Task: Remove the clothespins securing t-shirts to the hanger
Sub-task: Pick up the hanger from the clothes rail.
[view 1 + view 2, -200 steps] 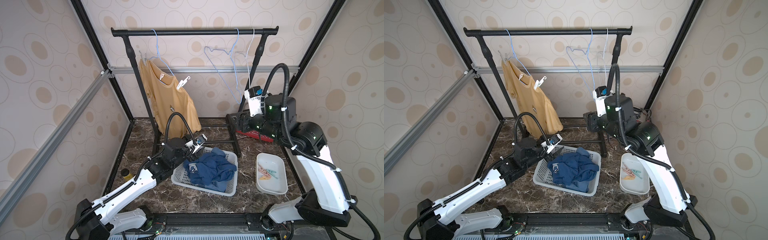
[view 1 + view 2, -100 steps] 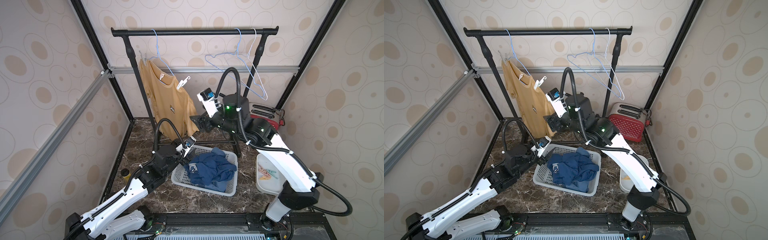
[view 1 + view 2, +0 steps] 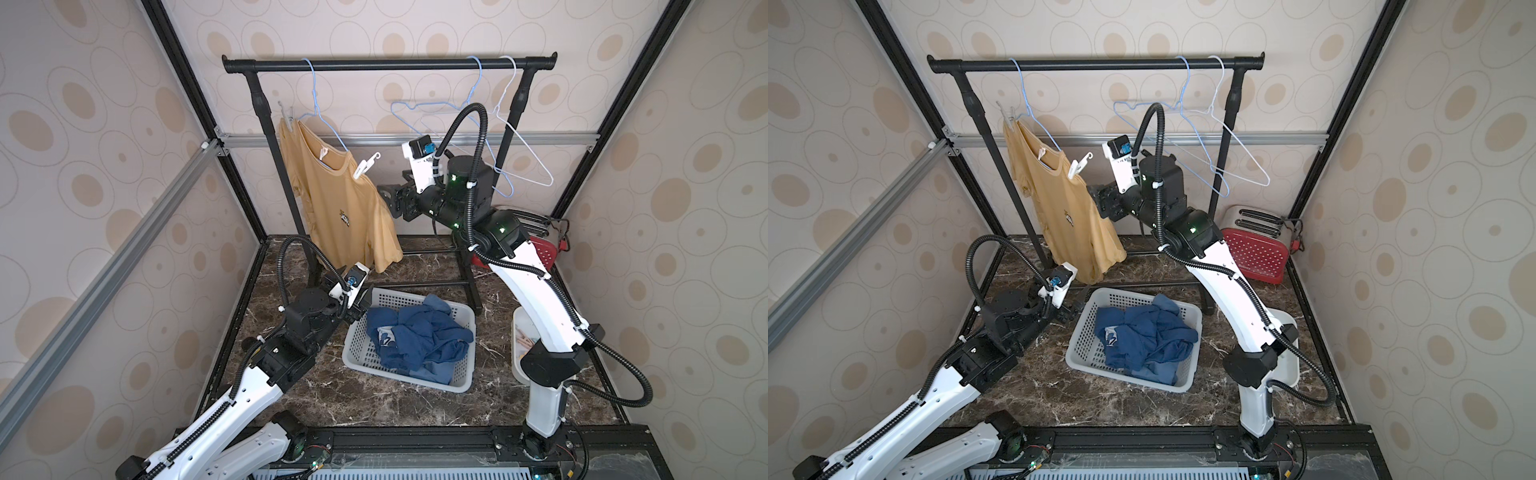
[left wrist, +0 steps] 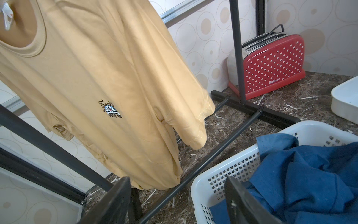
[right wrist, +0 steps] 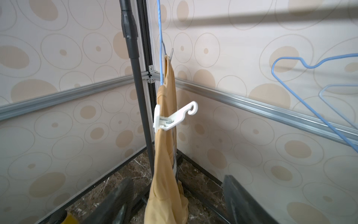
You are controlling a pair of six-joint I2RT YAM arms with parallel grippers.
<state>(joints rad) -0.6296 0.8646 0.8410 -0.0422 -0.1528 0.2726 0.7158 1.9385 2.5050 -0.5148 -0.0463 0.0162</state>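
Dark veined marble floor (image 3: pixel 374 403), boxed in by beige circle-print walls (image 3: pixel 665 208), carries a black rack (image 3: pixel 386 65), a basket (image 3: pixel 361 361) heaped with the blue shirts (image 3: pixel 419 336), and a tray (image 3: pixel 517 328) of loose pins (image 3: pixel 524 343) (too small to count). Since a second ago the right gripper (image 3: pixel 392 200), jaws apart and empty, has swung from the rack's toaster end to just beside the yellow shirt (image 3: pixel 332 199), below the white pin (image 5: pixel 172 118) clamping its near shoulder to the hanger (image 5: pixel 160 38); a grey pin (image 3: pixel 286 113) grips the far shoulder, and the left gripper (image 3: pixel 360 306), also apart, hovers by the basket. The red toaster (image 4: pixel 271 64) reads "Belinee"; the shirt's graphic says "Thanks".
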